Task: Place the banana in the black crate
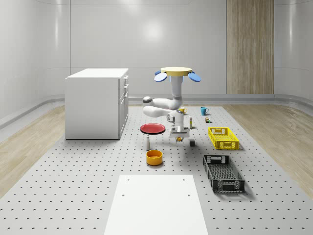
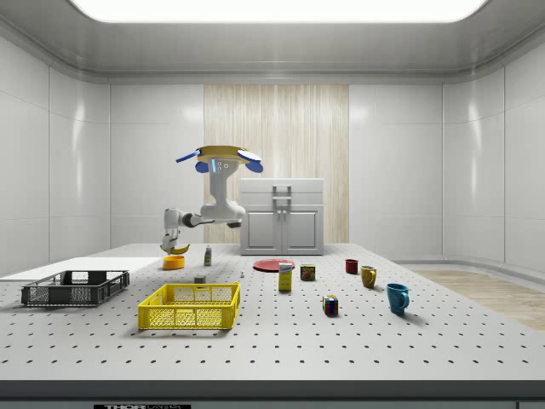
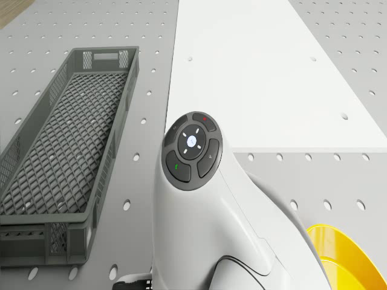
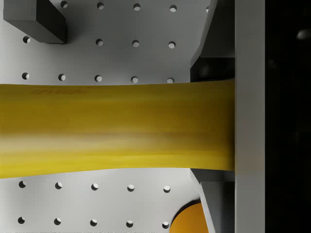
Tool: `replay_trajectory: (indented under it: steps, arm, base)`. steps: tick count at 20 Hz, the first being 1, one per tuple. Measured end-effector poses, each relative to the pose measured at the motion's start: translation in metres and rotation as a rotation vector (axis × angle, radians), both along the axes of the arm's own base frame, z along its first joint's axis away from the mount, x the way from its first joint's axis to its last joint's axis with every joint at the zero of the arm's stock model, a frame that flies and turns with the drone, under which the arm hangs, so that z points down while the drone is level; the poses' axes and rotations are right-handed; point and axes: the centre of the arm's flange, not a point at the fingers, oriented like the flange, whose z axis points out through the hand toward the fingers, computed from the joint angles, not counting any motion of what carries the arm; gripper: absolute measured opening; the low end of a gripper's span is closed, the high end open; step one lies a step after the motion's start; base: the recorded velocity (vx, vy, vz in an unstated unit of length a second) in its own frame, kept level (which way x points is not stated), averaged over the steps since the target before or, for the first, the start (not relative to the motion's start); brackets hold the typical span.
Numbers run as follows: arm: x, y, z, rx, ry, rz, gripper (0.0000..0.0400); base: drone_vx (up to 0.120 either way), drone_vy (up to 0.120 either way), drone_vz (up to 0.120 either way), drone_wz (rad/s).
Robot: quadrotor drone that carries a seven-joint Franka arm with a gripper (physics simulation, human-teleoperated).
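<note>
One yellow banana (image 4: 116, 128), brown-streaked, clamped crosswise in claw (image 1: 179, 137), above table (image 1: 73, 181)

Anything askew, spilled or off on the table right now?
Nothing stands out. The yellow banana is held across the gripper above the perforated grey table, the drone hovering over it. The black mesh crate and yellow mesh crate sit flat and upright.

Overhead, side, drone, close wrist views

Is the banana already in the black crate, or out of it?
Out. The tool holds the banana above the table; the black crate lies apart, empty.
</note>
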Motion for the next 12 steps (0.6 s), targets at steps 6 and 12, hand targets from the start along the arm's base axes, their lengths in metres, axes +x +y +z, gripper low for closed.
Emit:
replay_trajectory:
  steps: [6, 12]
  arm:
    - [0.0, 0.0, -0.0009, 0.0, 0.0, 0.002, 0.0191]
    - [0.0, 0.0, -0.0011, 0.0, 0.0, 0.003, 0.0191]
  base:
    - [0.12, 0.12, 0.06, 0.0]
    - [0.12, 0.12, 0.0, 0.0]
